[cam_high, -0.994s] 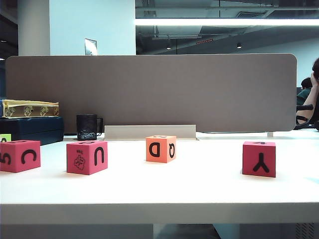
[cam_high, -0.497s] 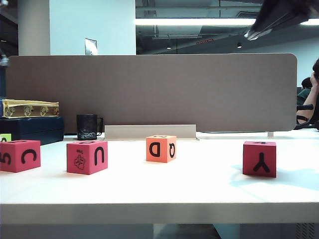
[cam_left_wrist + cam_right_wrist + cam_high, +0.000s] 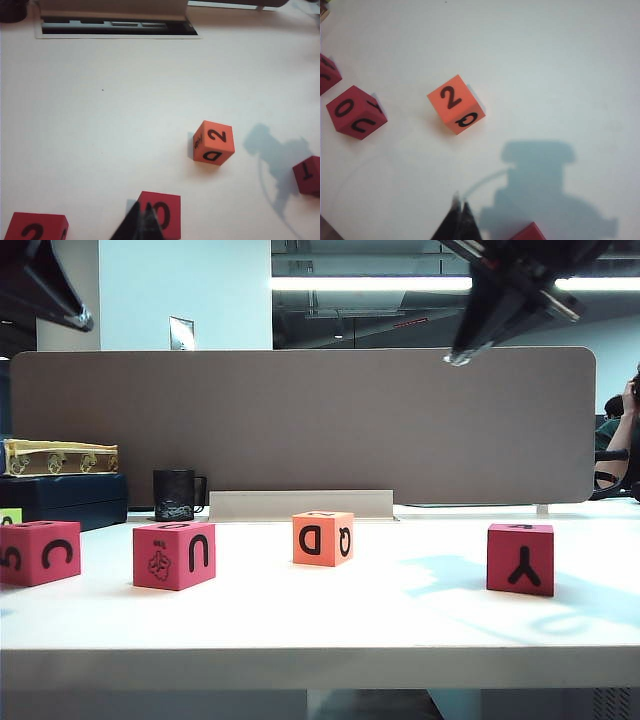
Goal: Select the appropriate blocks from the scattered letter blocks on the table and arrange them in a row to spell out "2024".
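1. Behind the wide, smooth white table (image 3: 330, 625) stands a grey-brown partition panel (image 3: 300, 425), with a black mug (image 3: 175, 495) and a stack of boxes at its left end; a seated person is cut off at the right edge of the exterior view.
2. Four foam cube blocks sit well apart in a loose row on the table: a pink-red block marked C (image 3: 40, 552), cut off at the left edge; a pink-red block marked U (image 3: 175, 555) with a small picture on its other front face; an orange block marked D and Q (image 3: 322, 538); and a pink-red block marked Y (image 3: 520, 558).
3. Top faces are hidden from the exterior camera; the wrist views show a 2 on the orange block and a 0 on the U block.
4. A sliver of lime-green block (image 3: 10, 515) peeks out behind the C block.
5. The left gripper (image 3: 62, 302) hangs high at the upper left, mostly out of frame; in its wrist view its dark tips (image 3: 142, 225) meet in a point, closed on nothing, above the U block's top.
6. The right gripper (image 3: 462, 352) hangs high at the upper right, its tips pressed together and empty, its body blurred.
7. Its shadow falls on the table between the orange block and the Y block, whose corner alone shows in the right wrist view.
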Robot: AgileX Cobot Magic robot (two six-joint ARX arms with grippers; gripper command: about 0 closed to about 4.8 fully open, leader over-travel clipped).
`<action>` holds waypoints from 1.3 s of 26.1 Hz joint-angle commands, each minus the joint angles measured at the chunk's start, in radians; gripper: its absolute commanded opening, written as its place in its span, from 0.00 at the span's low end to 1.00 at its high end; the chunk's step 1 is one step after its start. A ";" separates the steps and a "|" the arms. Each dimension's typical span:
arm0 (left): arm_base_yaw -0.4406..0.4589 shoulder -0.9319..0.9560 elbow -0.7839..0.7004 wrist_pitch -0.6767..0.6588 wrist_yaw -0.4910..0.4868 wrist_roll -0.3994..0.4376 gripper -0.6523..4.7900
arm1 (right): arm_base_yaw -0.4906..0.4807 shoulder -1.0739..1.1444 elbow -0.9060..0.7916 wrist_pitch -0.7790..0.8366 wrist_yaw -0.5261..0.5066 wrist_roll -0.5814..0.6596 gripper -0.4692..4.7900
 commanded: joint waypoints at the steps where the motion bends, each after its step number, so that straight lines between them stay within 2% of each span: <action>1: 0.000 -0.003 0.060 -0.069 0.005 0.018 0.11 | 0.047 0.049 0.064 -0.055 0.043 -0.040 0.08; 5: -0.001 -0.003 0.110 -0.142 0.009 0.059 0.11 | 0.117 0.171 0.202 -0.195 0.180 -0.112 0.08; 16: -0.001 -0.003 0.122 -0.220 0.031 0.100 0.11 | 0.130 0.416 0.485 -0.399 0.269 -0.159 0.08; 20: -0.001 -0.003 0.122 -0.227 0.032 0.121 0.11 | 0.130 0.467 0.549 -0.438 0.269 -0.169 0.08; 24: -0.001 -0.003 0.122 -0.235 0.074 0.144 0.11 | 0.137 0.496 0.585 -0.445 0.264 -0.181 0.08; 29: -0.001 -0.003 0.123 -0.235 0.075 0.144 0.11 | 0.164 0.510 0.602 -0.447 0.265 -0.307 0.08; 34: -0.001 -0.003 0.123 -0.236 0.076 0.144 0.11 | 0.199 0.527 0.602 -0.433 0.268 -0.329 0.08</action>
